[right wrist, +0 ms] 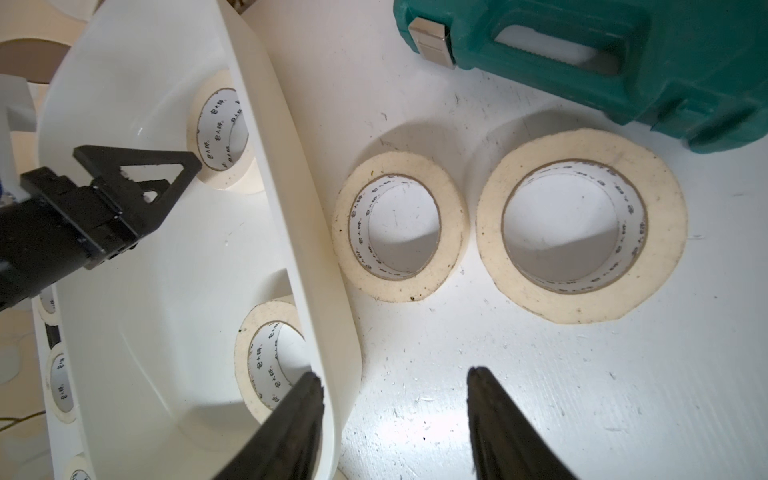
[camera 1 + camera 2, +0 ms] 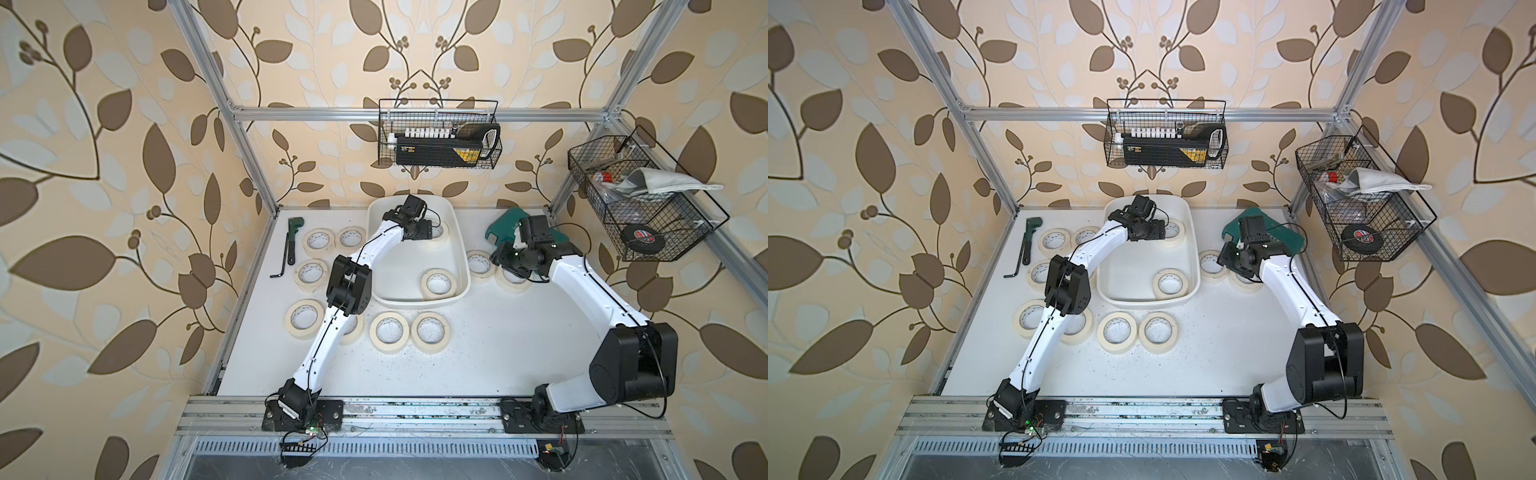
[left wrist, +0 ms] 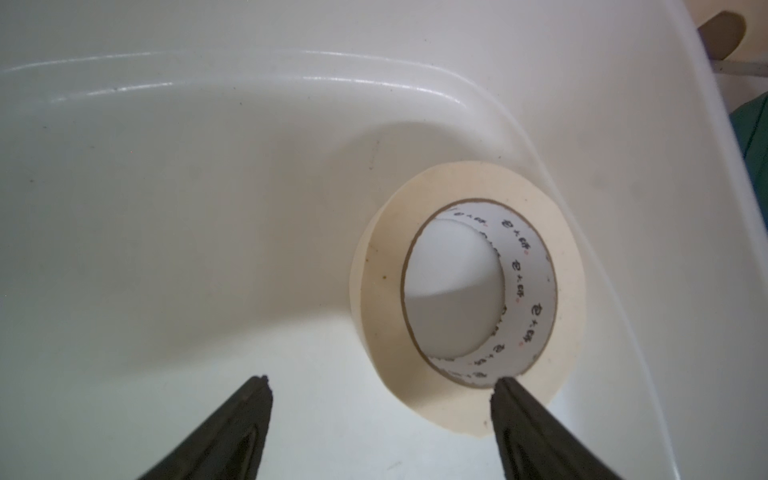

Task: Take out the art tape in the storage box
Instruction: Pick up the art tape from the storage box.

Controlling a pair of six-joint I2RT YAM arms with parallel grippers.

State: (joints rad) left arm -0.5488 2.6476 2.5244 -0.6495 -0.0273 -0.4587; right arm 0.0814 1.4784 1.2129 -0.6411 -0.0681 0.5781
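Left arm (image 2: 328,336) half hides one tape roll (image 2: 358,328).

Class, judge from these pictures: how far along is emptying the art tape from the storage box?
Done: ten rolls lie on the table. In hand: the left tool, open, hovers at the far roll in the storage box. Left: that roll and the near roll.

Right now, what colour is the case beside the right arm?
Teal green; the case shows best in the right wrist view.
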